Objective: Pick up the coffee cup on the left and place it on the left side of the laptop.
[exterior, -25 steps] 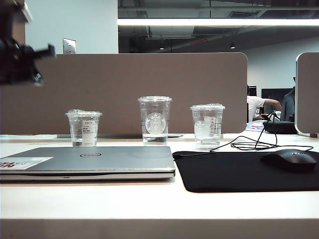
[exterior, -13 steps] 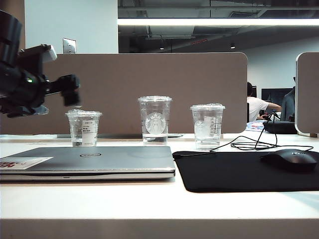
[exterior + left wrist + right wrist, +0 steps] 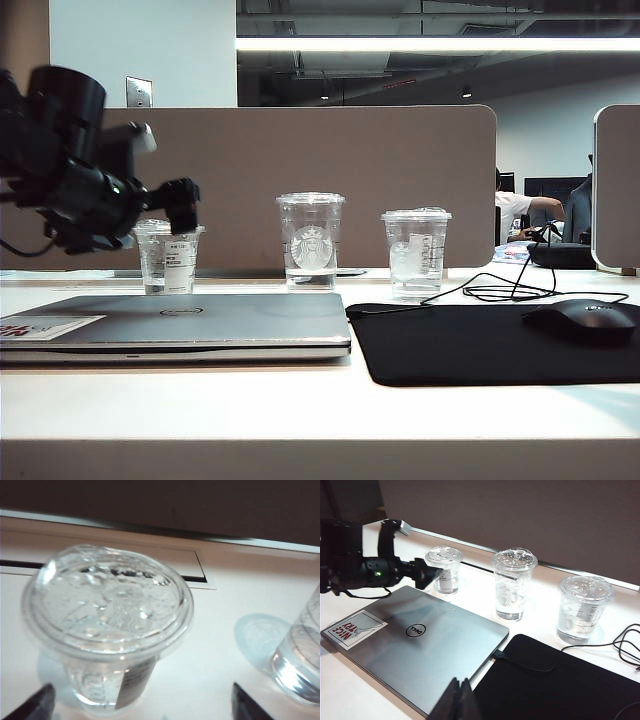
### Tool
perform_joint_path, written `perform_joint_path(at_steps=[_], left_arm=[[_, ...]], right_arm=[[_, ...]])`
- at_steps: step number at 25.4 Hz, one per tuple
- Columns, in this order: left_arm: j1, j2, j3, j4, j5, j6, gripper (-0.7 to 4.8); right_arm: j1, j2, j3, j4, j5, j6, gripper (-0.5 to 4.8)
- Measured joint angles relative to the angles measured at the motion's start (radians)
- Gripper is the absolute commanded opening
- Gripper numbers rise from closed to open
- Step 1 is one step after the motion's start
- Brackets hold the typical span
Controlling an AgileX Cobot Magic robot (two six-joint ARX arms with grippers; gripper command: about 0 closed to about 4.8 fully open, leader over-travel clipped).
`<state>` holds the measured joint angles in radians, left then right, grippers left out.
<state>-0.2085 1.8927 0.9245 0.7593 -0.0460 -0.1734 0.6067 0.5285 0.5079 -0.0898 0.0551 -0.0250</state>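
Coffee cup [image 3: 107, 625] upright on my desk [image 3: 320, 410], behind the closed laptop [image 3: 180, 325]. Left pincer [image 3: 142, 705] released, fingers short of the cup, apart from it. Right pincer [image 3: 458, 700] clenched, held back from the laptop's near edge.

White table [image 3: 300, 410]: laptop [image 3: 190, 322], 3 cups, mouse pad [image 3: 470, 345].
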Motion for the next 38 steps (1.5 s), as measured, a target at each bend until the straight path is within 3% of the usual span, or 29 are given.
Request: perform_joint_path(at_steps=[6,14,38], left_arm=[[0.000,0.126,0.089,-0.009,-0.058,0.000,4.79],[0.000,0.244,0.224,-0.010,-0.064,0.000,4.79],[0.004,0.392,0.406,0.023,-0.089,0.000,4.79]], right_arm=[[0.000,0.000,0.000,0.001,0.000,0.000,-0.03],[0.000,0.000,0.000,0.000,0.000,0.000,-0.03],[0.000,0.000,0.000,-0.006,0.000,0.000,-0.03]])
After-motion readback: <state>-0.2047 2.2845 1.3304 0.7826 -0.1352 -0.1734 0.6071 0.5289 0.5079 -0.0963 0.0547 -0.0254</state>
